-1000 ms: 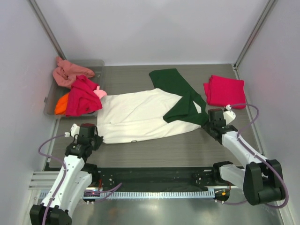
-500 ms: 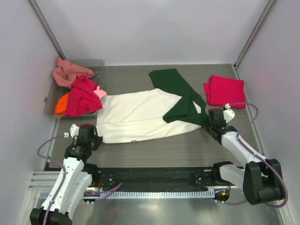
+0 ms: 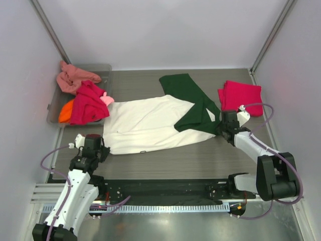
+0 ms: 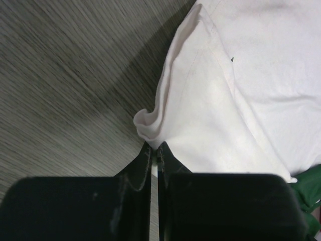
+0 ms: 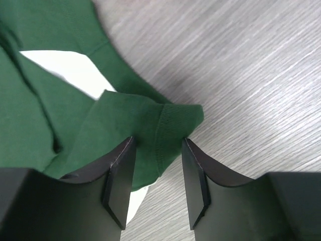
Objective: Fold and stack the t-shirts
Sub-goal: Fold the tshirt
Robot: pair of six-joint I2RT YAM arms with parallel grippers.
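The cream-white t-shirt point(image 3: 150, 123) with dark green sleeves lies spread flat across the middle of the table. My left gripper point(image 3: 103, 148) is at its near-left hem corner. In the left wrist view the left gripper point(image 4: 154, 145) is shut, with the bunched white corner point(image 4: 148, 125) pinched at its tips. My right gripper point(image 3: 221, 131) is at the folded-in green sleeve point(image 3: 200, 115). In the right wrist view the right gripper point(image 5: 158, 140) is open, its jaws standing either side of the sleeve's cuff point(image 5: 170, 118). A folded crimson-pink t-shirt point(image 3: 241, 96) lies at the far right.
A translucent grey tray point(image 3: 52, 108) at the far left holds a heap of salmon point(image 3: 72, 78), magenta point(image 3: 88, 103), orange point(image 3: 65, 111) and light pink point(image 3: 107, 99) shirts. The other green sleeve point(image 3: 183, 85) stretches toward the back. White walls close in both sides.
My right gripper has shifted slightly away from me, toward the green sleeve, and its forearm has swung. The left gripper has barely moved and stays shut at the hem corner.
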